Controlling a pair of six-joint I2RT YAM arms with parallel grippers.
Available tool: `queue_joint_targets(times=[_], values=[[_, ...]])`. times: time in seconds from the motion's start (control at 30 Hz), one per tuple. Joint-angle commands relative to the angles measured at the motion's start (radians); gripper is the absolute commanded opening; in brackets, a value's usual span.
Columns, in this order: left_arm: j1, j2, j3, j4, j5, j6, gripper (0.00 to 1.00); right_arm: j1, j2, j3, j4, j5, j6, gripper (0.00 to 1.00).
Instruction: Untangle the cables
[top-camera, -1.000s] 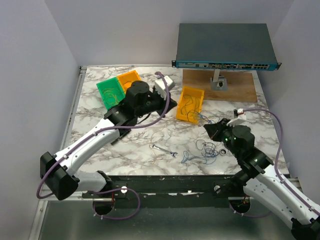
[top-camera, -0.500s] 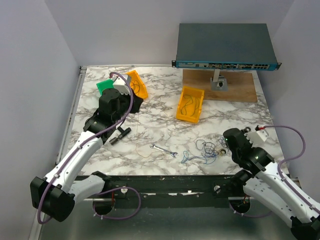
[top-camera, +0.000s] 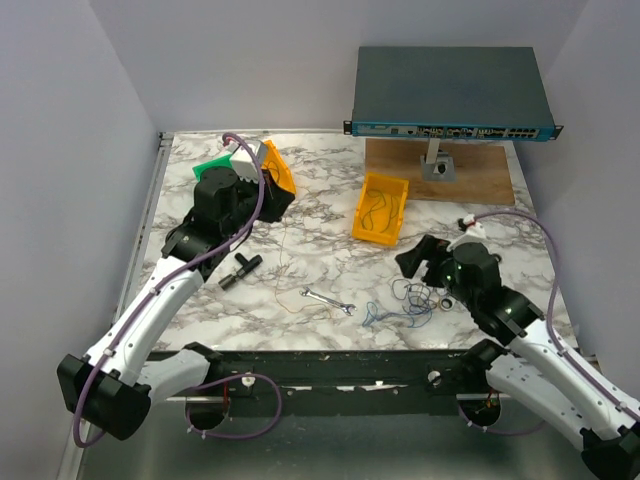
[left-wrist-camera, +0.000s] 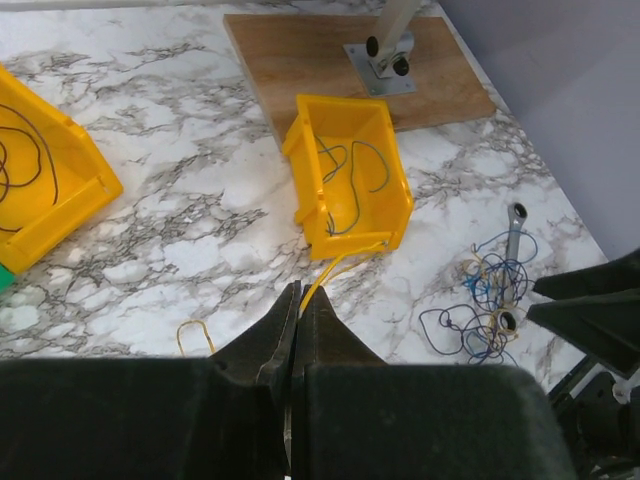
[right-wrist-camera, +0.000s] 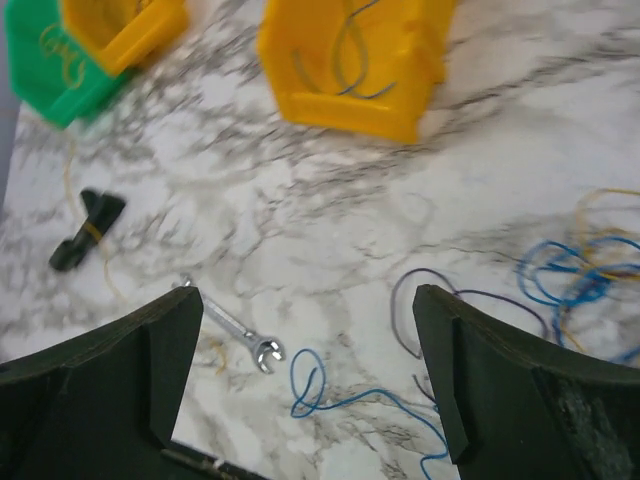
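The cables (top-camera: 412, 300) lie as a loose tangle of thin blue, dark and yellowish wires near the front right of the marble table (top-camera: 320, 250); they also show in the left wrist view (left-wrist-camera: 488, 300). One blue strand (right-wrist-camera: 335, 385) curls between my right gripper's (right-wrist-camera: 310, 375) wide-open fingers. That right gripper (top-camera: 415, 258) hovers just behind the tangle, holding nothing. My left gripper (left-wrist-camera: 298, 292) is shut on a thin yellow cable (left-wrist-camera: 340, 262). It sits by the orange bin (top-camera: 275, 170), and the yellow cable (top-camera: 284, 270) hangs down to the table.
A yellow bin (top-camera: 380, 208) holding a few wires stands mid-table. A green bin (top-camera: 208, 172) sits beside the orange one. A silver wrench (top-camera: 328, 300) and a small black part (top-camera: 240, 268) lie on the marble. A network switch (top-camera: 450, 95) on a wooden board (top-camera: 480, 175) fills the back right.
My right gripper has opened wide and swung in over the tangle. My left arm carried the yellow cable from the middle bin toward the orange bin.
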Motion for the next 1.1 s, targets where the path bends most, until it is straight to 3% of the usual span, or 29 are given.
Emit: queue_joint_targets(times=[0.0, 0.17, 0.53, 0.87, 1.0, 1.07], values=[[-0.002, -0.003, 0.078, -0.060, 0.097, 0.008, 0.00, 0.002, 0.108, 0.014, 0.263, -0.442, -0.215, 0.94], [-0.002, -0.005, 0.137, -0.112, 0.140, 0.012, 0.00, 0.042, 0.246, -0.015, 0.547, -0.649, -0.192, 0.89], [0.001, -0.025, 0.190, -0.156, 0.190, 0.009, 0.00, 0.311, 0.689, -0.012, 1.077, -0.535, -0.126, 0.83], [0.002, -0.042, 0.200, -0.160, 0.239, -0.015, 0.00, 0.371, 1.100, 0.133, 1.402, -0.489, -0.086, 0.80], [0.005, -0.044, 0.197, -0.157, 0.254, -0.028, 0.00, 0.381, 1.233, 0.212, 1.460, -0.474, -0.060, 0.74], [0.007, -0.047, 0.192, -0.147, 0.261, -0.037, 0.00, 0.380, 1.280, 0.251, 1.482, -0.471, -0.039, 0.62]])
